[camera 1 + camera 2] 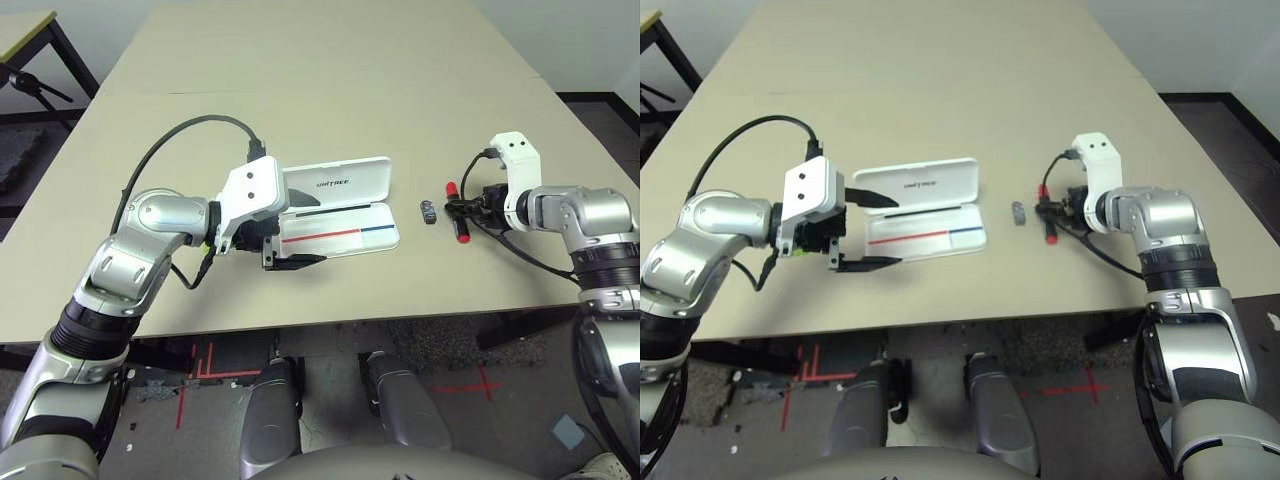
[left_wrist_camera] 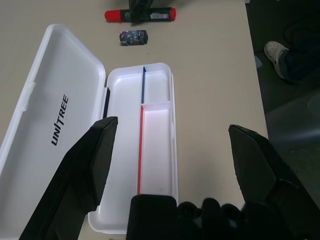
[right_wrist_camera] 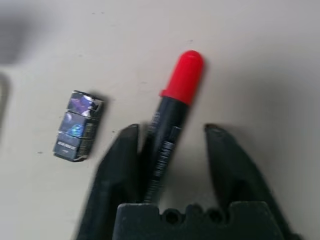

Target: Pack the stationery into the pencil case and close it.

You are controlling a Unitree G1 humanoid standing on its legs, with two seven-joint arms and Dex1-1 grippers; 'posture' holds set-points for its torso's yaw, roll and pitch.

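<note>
The step in hand looks to be picking up the marker [image 3: 175, 110], which lies on the table [image 2: 210, 75] to the right of the case [image 2: 122, 150], pointing roughly toward the near edge. The right gripper [image 3: 172, 127] has its jaws parted around it; the marker sits close by one jaw, with a gap to the other. Best to centre on the barrel, keep low, close squarely, and lift only once both sides bear. It will probably roll if one jaw pushes first. It would then need about a quarter turn to suit the long compartment by the hinge, since the case lies roughly along the near edge.

The left gripper [image 2: 174, 124] has its jaws spread wide and empty, at the case's left end, one reaching over the case; it should back off before the lid [image 2: 50, 75], open toward the far edge, is swung shut. A light green patch [image 1: 798, 252] beside it may be the bar, mostly hidden.

The grey piece [image 2: 133, 38] stands between marker and case, so carry the marker above it. There is open table toward the far edge; the near edge leaves less room.
</note>
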